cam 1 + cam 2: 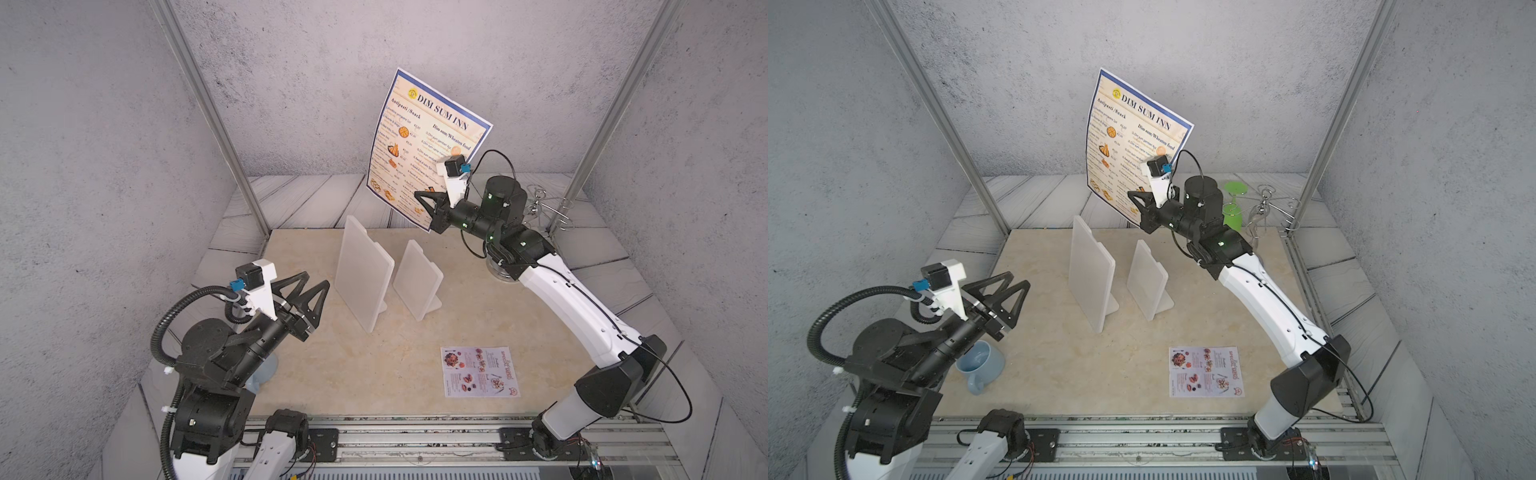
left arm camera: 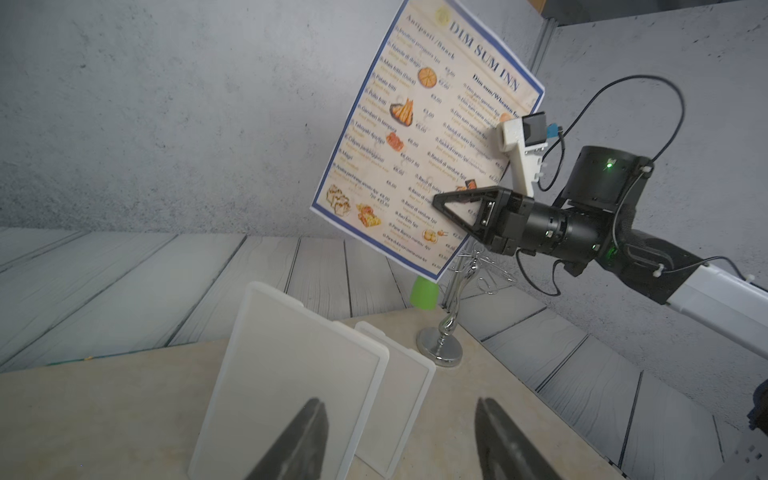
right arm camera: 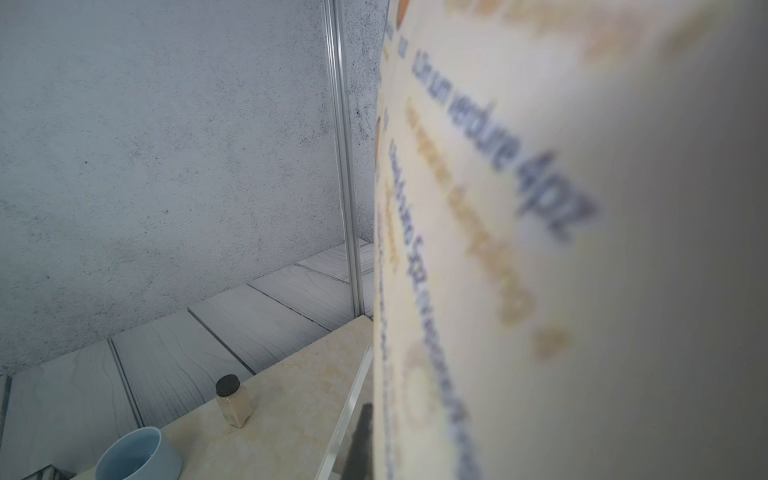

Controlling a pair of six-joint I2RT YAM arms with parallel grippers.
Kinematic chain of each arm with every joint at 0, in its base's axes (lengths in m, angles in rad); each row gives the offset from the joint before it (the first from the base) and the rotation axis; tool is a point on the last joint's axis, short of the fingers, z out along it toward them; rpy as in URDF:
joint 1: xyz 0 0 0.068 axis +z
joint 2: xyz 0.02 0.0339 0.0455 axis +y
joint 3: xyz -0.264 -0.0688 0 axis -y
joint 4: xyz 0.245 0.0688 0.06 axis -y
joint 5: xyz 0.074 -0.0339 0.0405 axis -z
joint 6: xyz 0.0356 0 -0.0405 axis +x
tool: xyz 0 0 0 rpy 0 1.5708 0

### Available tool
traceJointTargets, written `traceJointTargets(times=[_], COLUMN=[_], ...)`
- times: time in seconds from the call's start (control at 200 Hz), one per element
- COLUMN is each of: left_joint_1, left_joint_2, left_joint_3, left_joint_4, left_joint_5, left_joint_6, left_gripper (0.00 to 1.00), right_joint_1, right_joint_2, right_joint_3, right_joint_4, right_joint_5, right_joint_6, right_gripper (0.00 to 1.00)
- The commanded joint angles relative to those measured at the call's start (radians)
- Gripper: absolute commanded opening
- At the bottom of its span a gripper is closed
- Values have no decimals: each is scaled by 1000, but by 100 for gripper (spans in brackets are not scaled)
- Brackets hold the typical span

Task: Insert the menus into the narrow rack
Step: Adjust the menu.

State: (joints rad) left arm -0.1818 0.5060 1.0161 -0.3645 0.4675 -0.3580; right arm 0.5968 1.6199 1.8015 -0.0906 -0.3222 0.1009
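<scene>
Left fingers (image 2: 299, 444) spread; right fingers (image 2: 469, 193) apparently pinch large menu (image 1: 415, 137) upright.

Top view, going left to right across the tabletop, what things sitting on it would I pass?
blue mug → taller white holder → shorter white holder → small menu lying flat → chrome wire stand. The raised DIM SUM INN menu is held in the air, so it is left out.

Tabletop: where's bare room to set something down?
Bare: the front middle, bordered by the tall rack, the short rack, the small menu and the blue mug. Crowded: the far right corner, with the chrome stand, green cup and right arm.
</scene>
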Motion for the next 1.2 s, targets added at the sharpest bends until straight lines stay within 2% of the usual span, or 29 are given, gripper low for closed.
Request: traceJointTargets(times=[0.0,0.195,0.435,1.196], left_joint_1=[-4,-4,-4,-4], left_joint_2=[-39,-73,-99,-150], left_joint_3=[-39,-47,-44,-55], left_joint_4=[-22,-108,-174,-257], left_joint_5=[-31,-54,-79,-99], left_joint_6=[-44,-21,-4,10], left_gripper=[60,59,59,59], right_joint_1=[24,60,98,173], right_joint_2=[57,131,169,318], right_joint_3=[57,146,175,249], right_joint_4=[34,1,-5,53], right_joint_5=[104,186,253,349], right_joint_6=[77,137,196,290], right_gripper=[0,0,0,0])
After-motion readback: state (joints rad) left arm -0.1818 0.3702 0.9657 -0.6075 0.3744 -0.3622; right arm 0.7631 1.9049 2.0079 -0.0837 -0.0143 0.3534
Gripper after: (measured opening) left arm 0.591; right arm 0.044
